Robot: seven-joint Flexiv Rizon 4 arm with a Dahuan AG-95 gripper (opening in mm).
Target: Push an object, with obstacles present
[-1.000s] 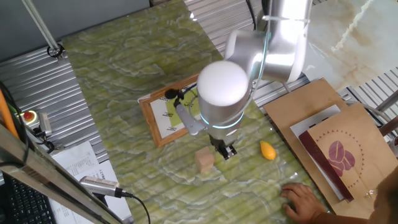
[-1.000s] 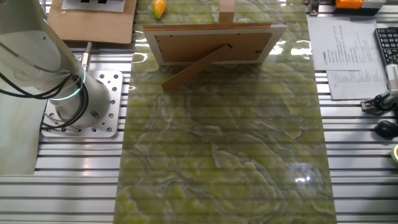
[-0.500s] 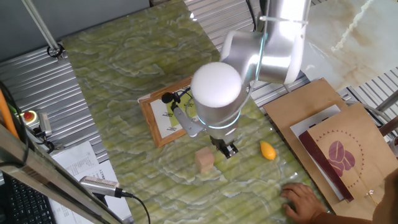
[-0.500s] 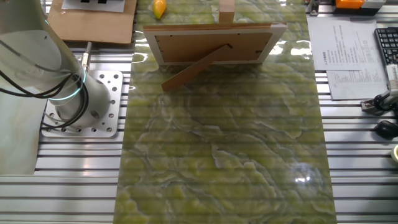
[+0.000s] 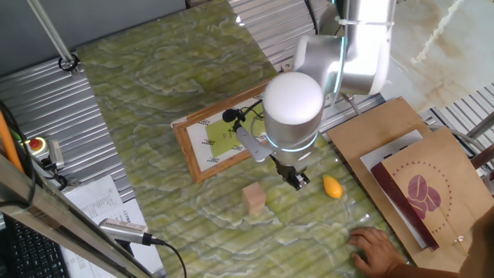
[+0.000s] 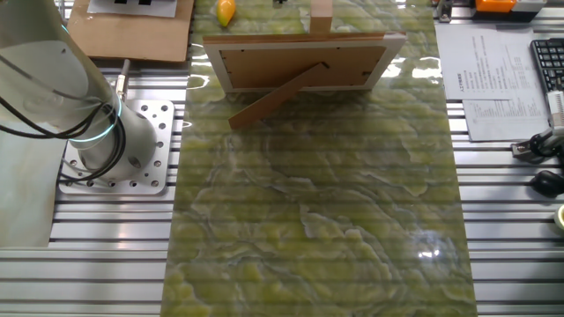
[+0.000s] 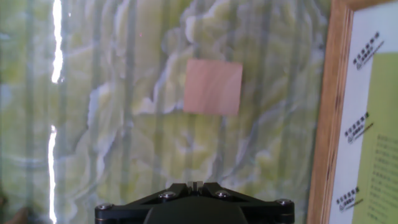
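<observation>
Since the earlier frame the arm has swung away from the block, toward the teardrop piece point(image 5: 332, 186); block and frame have not moved. Gripper point(image 5: 297, 181) now hangs low over the bench point(image 5: 147, 93), between the wooden block point(image 5: 253, 198) and the teardrop piece, nearer the teardrop, touching neither. Hand view: fingers pressed together (tips meet at the bottom edge, nothing pinched), block point(image 7: 213, 87) ahead of the gripper point(image 7: 194, 184), apart from it. Picture frame point(image 7: 360, 112) runs along the right of the gripper's view, beside the block, a gap between them. Other fixed view: frame point(image 6: 304, 63) seen from behind, block point(image 6: 322, 12) and teardrop point(image 6: 226, 11) beyond it.
</observation>
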